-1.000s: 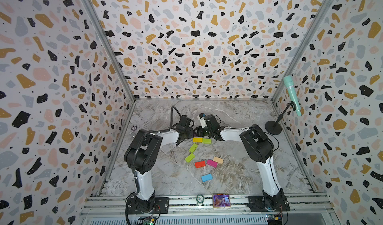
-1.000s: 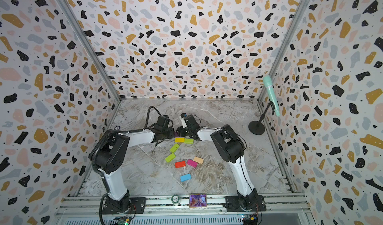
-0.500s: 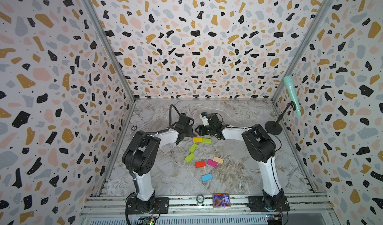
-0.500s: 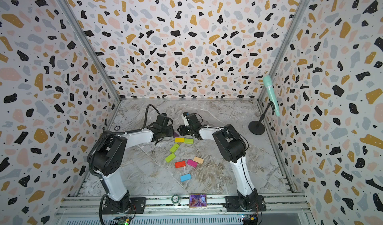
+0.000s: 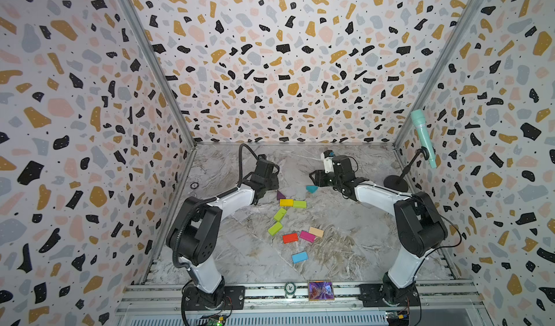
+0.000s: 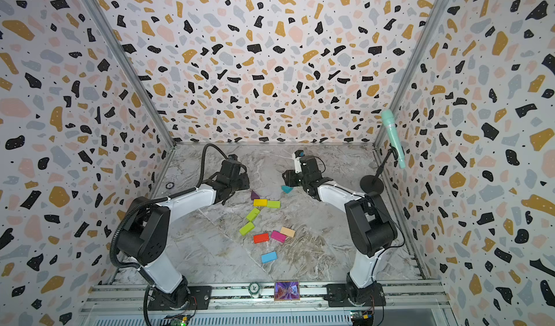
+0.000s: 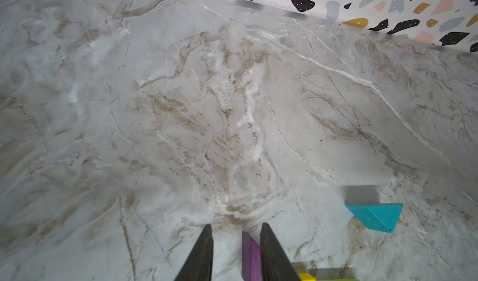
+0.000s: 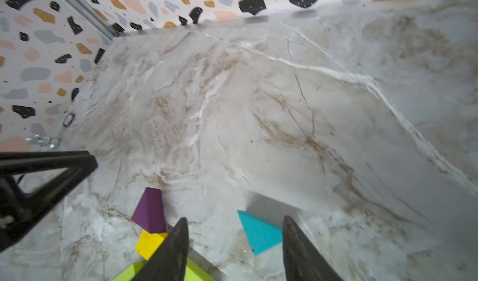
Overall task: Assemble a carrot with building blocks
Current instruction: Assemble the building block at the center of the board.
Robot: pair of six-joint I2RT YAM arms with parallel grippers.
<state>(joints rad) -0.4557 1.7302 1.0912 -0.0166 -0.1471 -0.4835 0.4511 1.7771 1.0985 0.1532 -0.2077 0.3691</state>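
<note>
Left gripper [image 7: 236, 226] and right gripper [image 8: 235, 219] are drawing apart. Left's jaws are standing slightly parted above the table near purple triangle [image 7: 249, 253]; right's are widening, unclamped, above teal triangle [image 8: 260, 234].

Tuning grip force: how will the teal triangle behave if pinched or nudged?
Probably rigid: the teal triangle has crisp edges and flat faces. Its slanted sides may squirt out of the right gripper unless squeezed on parallel faces. Resting flat, it should slide rather than roll or tip.

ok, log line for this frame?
left gripper: open, above the table near purple triangle | right gripper: open, raised above teal triangle | triangles: resting on table
</note>
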